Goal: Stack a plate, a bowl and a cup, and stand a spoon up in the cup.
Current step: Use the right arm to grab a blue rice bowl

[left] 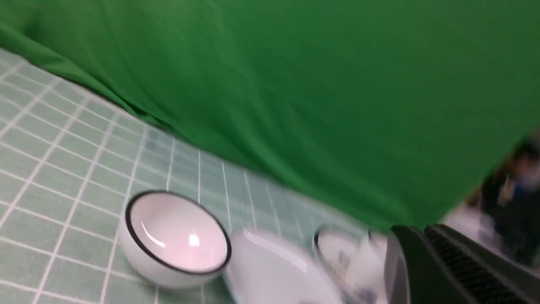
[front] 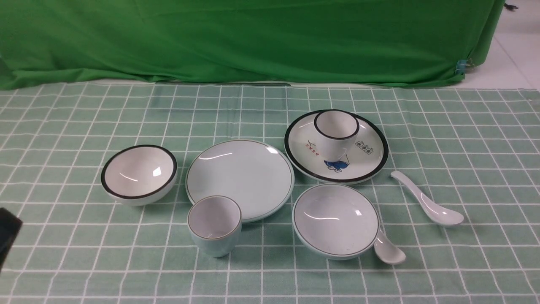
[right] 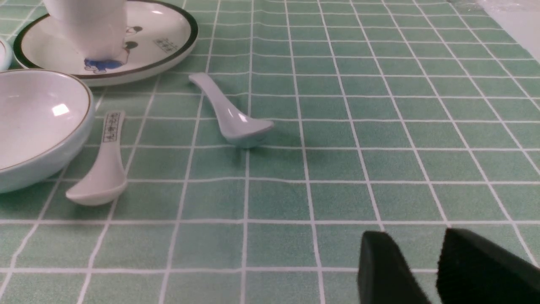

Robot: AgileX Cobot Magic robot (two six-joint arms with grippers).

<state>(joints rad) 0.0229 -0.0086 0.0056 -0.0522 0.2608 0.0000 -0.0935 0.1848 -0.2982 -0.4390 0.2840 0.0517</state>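
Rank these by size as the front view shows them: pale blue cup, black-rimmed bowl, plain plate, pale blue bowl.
1. Plain plate
2. Pale blue bowl
3. Black-rimmed bowl
4. Pale blue cup

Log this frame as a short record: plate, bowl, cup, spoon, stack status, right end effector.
plate: pale, thin-rimmed plate, flat on the cloth
bowl: pale blue bowl, upright, right of the plate
cup: handleless pale cup, upright at the plate's near edge
spoon: unmarked spoon, on the cloth, far right
stack: not started
right end effector: open, holding nothing
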